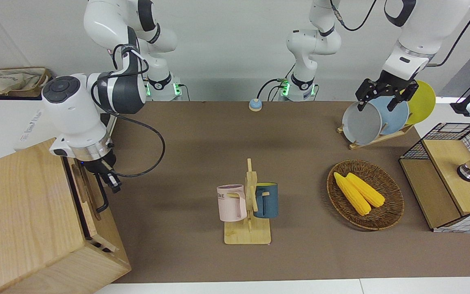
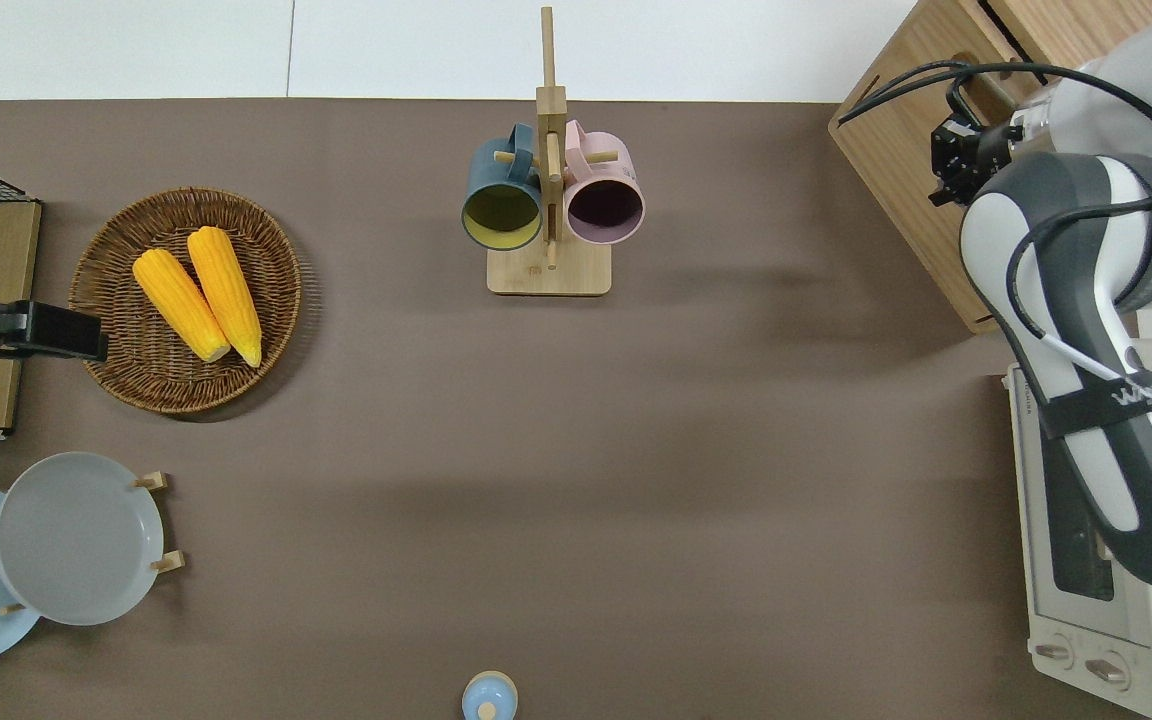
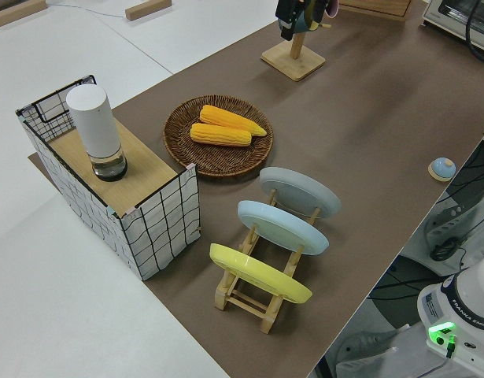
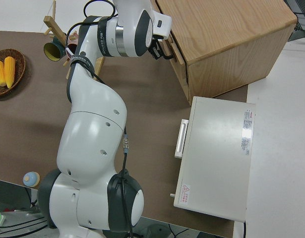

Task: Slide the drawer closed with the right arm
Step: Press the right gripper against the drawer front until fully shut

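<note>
Brown matting covers the tabletop, with a white wall rising where the two arms are mounted. At the right arm's end stands the big light-wood cabinet, and the drawer sits pushed almost flush into its front, only a thin dark gap showing along its edge, its black bar handle standing out toward the middle of the tabletop. The right pincer points down at the drawer front, right at the end of the handle nearer to the robots; its fingers are together; whether they touch the wood I cannot tell. Beside the cabinet, nearer to the robots, lies the white toaster oven. Mid-tabletop a wooden mug stand carries a pink mug and a dark blue mug. Toward the left arm's end are a wicker basket holding two corn cobs, a plate rack with grey, blue and yellow plates, and a wire-mesh wood box with a white cylinder on top. The left pincer is parked, its fingers spread apart.
</note>
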`<state>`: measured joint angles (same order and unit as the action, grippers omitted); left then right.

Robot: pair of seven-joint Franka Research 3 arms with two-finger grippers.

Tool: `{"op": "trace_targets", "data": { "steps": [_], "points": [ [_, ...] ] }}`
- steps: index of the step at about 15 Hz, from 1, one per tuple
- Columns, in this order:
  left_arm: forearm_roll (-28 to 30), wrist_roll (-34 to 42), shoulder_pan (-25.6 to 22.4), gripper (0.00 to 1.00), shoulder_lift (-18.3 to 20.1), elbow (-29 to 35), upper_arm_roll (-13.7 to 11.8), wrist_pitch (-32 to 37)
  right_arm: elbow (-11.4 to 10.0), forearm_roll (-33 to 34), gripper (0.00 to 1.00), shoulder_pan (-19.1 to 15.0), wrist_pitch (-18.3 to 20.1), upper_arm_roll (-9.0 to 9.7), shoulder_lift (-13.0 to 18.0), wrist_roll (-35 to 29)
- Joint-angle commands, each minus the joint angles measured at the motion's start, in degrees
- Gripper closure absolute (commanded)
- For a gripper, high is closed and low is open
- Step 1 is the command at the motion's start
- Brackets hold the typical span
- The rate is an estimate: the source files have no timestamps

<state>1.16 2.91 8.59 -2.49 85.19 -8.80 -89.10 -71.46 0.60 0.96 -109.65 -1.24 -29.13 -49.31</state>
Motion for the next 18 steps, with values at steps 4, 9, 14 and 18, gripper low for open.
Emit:
{"op": "trace_targets", "data": {
  "steps": [4, 9, 14, 18],
  "points": [
    [-0.72, 0.43, 0.99, 0.00, -0.76, -1.17, -0.95, -0.02, 2.55, 0.63, 1.000, -2.54, -0.91, 1.15, -1.81, 5.18],
    [-0.72, 0.43, 0.99, 0.00, -0.76, -1.17, -0.95, -0.02, 2.64, 1.06, 1.000, -3.68, -1.00, 1.06, -1.90, 9.57],
    [-0.72, 0.43, 0.99, 0.00, -0.76, -1.17, -0.95, -0.02, 2.64, 1.07, 1.000, -4.30, -1.00, 1.06, -1.90, 11.07],
    [-0.72, 0.43, 0.99, 0.00, -0.76, -1.17, -0.95, -0.02, 2.64, 1.07, 1.000, -4.21, -0.91, 1.15, -1.90, 10.99]
  ]
}}
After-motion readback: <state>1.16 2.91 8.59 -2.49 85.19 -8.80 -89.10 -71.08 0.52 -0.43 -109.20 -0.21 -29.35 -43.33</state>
